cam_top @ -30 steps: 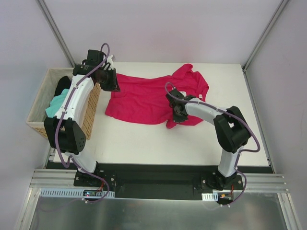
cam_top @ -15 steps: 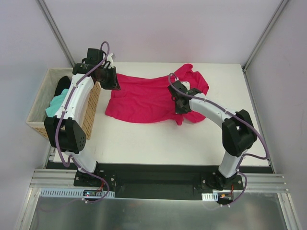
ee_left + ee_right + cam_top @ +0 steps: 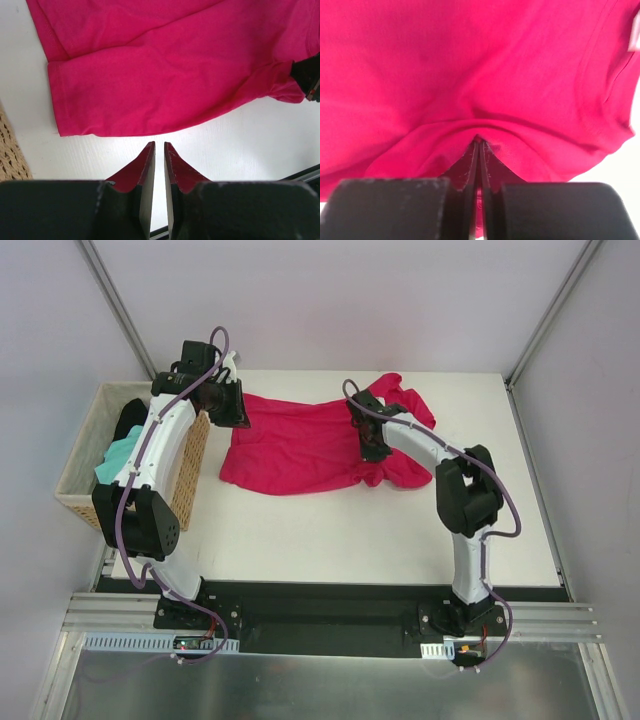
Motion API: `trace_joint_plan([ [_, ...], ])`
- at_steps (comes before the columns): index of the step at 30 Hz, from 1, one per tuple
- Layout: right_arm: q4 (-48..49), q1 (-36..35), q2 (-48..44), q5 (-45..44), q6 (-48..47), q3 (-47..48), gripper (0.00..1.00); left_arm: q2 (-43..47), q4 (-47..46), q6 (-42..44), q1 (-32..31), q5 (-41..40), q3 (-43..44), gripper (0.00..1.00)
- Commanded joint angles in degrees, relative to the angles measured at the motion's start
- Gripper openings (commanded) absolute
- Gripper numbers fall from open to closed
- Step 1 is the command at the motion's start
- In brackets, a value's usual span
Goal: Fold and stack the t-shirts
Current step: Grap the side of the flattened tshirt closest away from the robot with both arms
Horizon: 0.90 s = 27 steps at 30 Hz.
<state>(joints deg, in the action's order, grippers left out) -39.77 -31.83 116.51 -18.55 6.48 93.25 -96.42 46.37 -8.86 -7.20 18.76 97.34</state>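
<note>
The crimson t-shirt (image 3: 300,445) lies spread and rumpled across the back of the white table (image 3: 330,530). My right gripper (image 3: 371,443) is shut on a fold of this shirt near its right middle; in the right wrist view (image 3: 480,142) cloth bunches over the fingertips. My left gripper (image 3: 230,406) hovers at the shirt's far left corner. In the left wrist view (image 3: 159,145) its fingers are nearly together with nothing between them, and the shirt's edge (image 3: 150,95) lies just beyond. The mint-green shirt (image 3: 115,455) and the black shirt (image 3: 130,420) lie in the basket.
The tan wicker basket (image 3: 188,475) stands at the table's left edge, under the left arm; its corner shows in the left wrist view (image 3: 10,155). Grey walls close in the back and sides. The right arm reaches over the table's right half.
My right gripper has moved toward the back of the table, pulling the shirt's right-hand fold with it. The left arm has not moved.
</note>
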Motion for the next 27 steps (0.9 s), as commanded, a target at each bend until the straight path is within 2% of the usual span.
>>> trace_joint_plan([
  [1,-3.38,1.42,2.48,0.18,-4.72,6.76,0.10,2.29,0.30,1.39,-0.53,-0.92,-0.22,0.12],
  [3,-3.91,1.95,3.46,0.35,-5.69,8.16,0.25,1.94,0.30,1.22,-0.53,-0.57,-0.13,0.12],
  [6,-4.88,2.74,4.60,-0.44,-6.13,9.31,0.33,1.85,0.21,0.87,-0.53,-0.22,0.04,0.12],
  [10,-4.88,4.41,2.77,-2.11,-6.13,9.23,0.35,1.94,0.30,0.78,-0.53,-0.04,0.04,0.12],
  [15,-4.88,4.68,-5.49,-2.81,-4.65,5.02,0.34,2.29,0.30,0.60,-0.53,-0.13,-0.57,0.12],
  [21,-2.16,1.96,-17.26,-6.32,0.10,-6.75,0.33,2.03,0.30,-0.01,-0.53,0.75,-0.05,0.12],
  [27,-1.89,-2.17,-20.53,-5.54,3.18,-11.60,0.31,1.06,0.13,-0.10,-0.71,1.45,1.01,0.11],
])
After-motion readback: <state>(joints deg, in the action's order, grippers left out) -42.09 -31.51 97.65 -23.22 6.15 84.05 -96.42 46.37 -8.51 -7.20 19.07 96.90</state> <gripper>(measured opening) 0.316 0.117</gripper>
